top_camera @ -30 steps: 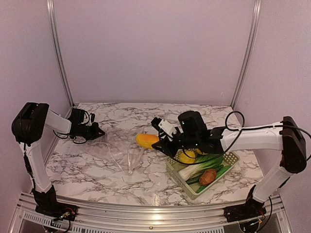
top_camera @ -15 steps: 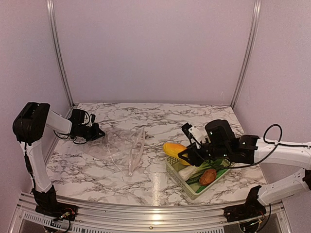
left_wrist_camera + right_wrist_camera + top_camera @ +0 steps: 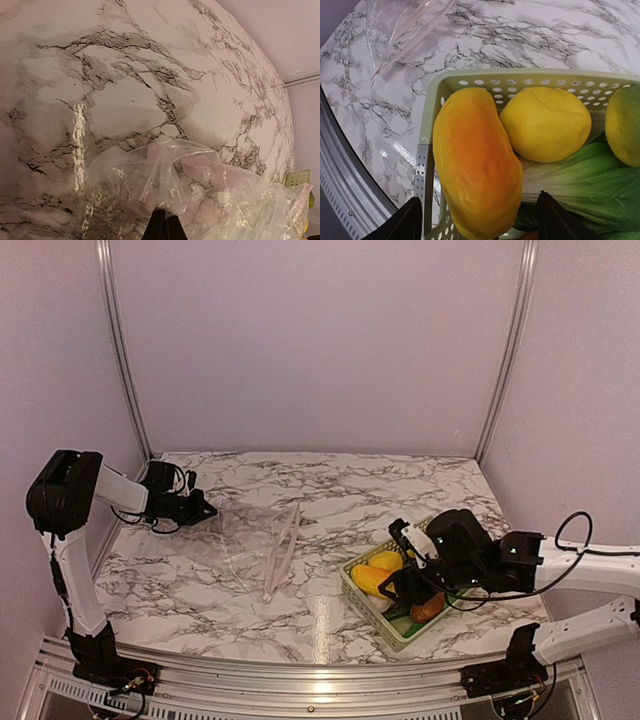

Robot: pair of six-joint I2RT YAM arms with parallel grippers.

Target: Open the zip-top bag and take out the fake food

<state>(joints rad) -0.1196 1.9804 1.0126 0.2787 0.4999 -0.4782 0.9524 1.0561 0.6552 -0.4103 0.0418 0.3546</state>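
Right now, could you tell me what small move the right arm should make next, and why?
Probably lift the right gripper straight up, clear of the basket. Its fingers stand apart on either side of the orange-yellow fruit, which lies in the basket beside the lemon, so it seems free. The bag, pinched by the left gripper, looks empty.

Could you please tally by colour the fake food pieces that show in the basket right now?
Orange-yellow fruit: 1
Yellow lemon: 1
Greenish-yellow mango: 1
Green bok choy: 1
Brown potato: 1
Dark green cucumber: 1
Total: 6 in view; others may be hidden.
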